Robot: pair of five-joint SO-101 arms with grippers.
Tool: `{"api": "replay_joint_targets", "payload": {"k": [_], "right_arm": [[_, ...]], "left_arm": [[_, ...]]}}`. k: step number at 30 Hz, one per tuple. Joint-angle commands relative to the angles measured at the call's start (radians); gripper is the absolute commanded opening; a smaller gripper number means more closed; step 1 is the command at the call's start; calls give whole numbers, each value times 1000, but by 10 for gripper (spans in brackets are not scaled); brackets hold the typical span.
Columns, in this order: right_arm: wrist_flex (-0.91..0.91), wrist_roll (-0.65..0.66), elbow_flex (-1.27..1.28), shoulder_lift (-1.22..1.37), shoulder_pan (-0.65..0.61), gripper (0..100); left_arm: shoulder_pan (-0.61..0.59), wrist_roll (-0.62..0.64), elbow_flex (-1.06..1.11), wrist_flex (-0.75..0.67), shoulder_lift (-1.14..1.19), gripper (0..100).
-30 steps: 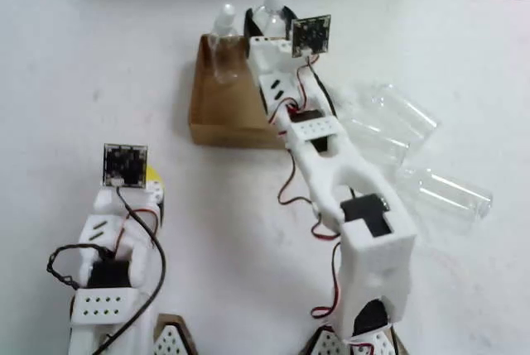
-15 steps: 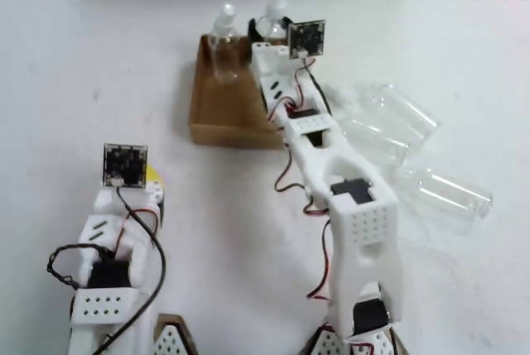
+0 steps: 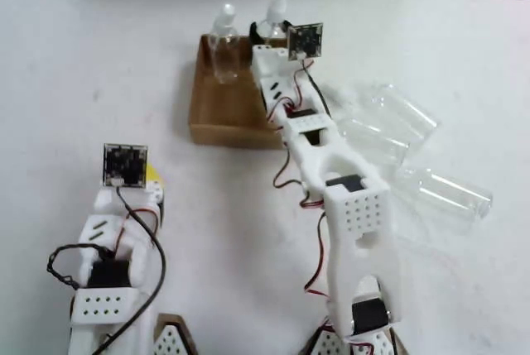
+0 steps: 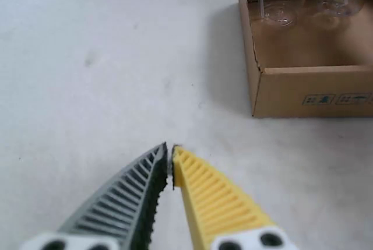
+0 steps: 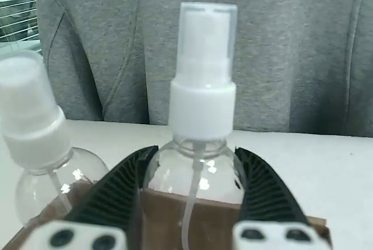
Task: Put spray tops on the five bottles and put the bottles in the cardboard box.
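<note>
Two clear bottles with white spray tops stand at the far end of the cardboard box [image 3: 233,115]. One bottle [image 3: 224,40] stands free on the box's left side. My right gripper [image 3: 273,31] is shut on the other bottle [image 3: 277,6]. In the right wrist view its black fingers [image 5: 119,194] press both sides of this bottle [image 5: 202,92], with the free bottle [image 5: 32,139] beside it. My left gripper [image 4: 170,152] is shut on nothing, low over the bare table in front of the box [image 4: 309,90].
Three clear bottles without tops lie on the table right of the box: one [image 3: 397,111], a second [image 3: 373,141] and a third [image 3: 443,191]. My right arm [image 3: 352,214] stretches between them and the box. The table's left half is bare.
My right arm has carried its bottle down at the box's far end, next to the other bottle. The left arm has not moved.
</note>
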Motion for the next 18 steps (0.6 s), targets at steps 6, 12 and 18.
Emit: {"api": "replay_joint_targets", "payload": {"k": [6,12,18], "right_arm": [[-24,2,-52,-18,4,70],[-31,61,-57,21,-1,70],[-226,183,-71,116,-27,70]], "left_arm": [[15,-5,-3,-31,-15,39],[15,-5,-3,-29,-15,38],[13,-5,-3,-29,-15,38]]}}
